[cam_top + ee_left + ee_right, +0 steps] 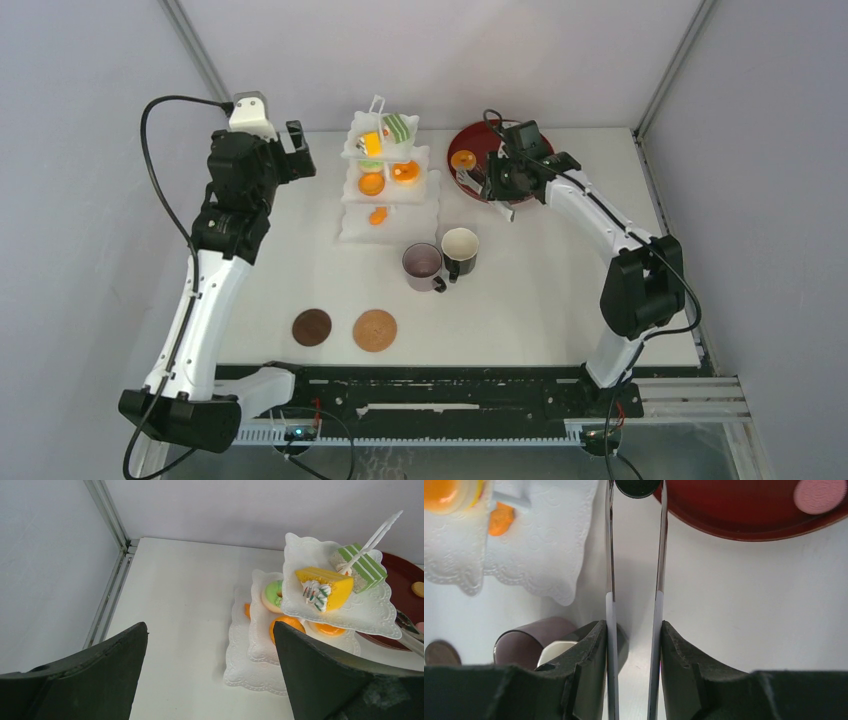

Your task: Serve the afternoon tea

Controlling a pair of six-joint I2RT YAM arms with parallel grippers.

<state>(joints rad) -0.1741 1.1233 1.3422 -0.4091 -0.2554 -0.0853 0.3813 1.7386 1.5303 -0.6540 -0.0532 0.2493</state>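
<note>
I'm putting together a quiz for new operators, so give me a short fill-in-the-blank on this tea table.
1. The right gripper is shut on the metal tongs, while the left gripper is ___.
2. The yellow pastry lies on the ___ tier of the white stand.
3. Of the mauve mug and the black mug, ___ stands on the dark coaster or the light coaster.
Missing words: open; top; neither.

The left arm (205, 300) and right arm (600, 215) have white links, black joints, black cables (148, 150) and dark claw fingers (320, 680).
</note>
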